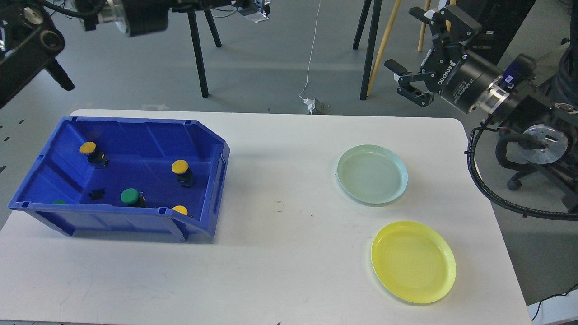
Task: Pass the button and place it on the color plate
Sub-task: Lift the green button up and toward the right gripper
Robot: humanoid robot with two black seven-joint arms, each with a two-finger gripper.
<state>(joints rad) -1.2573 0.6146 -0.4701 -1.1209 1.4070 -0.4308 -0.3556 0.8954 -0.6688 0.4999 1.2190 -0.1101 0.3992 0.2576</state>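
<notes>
My left gripper [255,7] is high at the top edge of the head view, above the floor beyond the table, shut on a button [258,13]; only the button's pale body shows. My right gripper [403,43] is open and empty, raised beyond the table's far right side and facing left. The blue bin [205,212] on the left holds yellow buttons [88,148], [180,167], [180,210], a green button [130,196] and a green one [58,201] half hidden by the bin's front wall. A pale green plate [372,174] and a yellow plate [413,262] lie on the right.
A white table [280,253] carries everything. A small black part [95,194] lies in the bin. Black tripod legs [198,54], wooden poles [384,45] and a cable [311,54] stand on the floor behind the table. A wheeled base [519,180] is at the right.
</notes>
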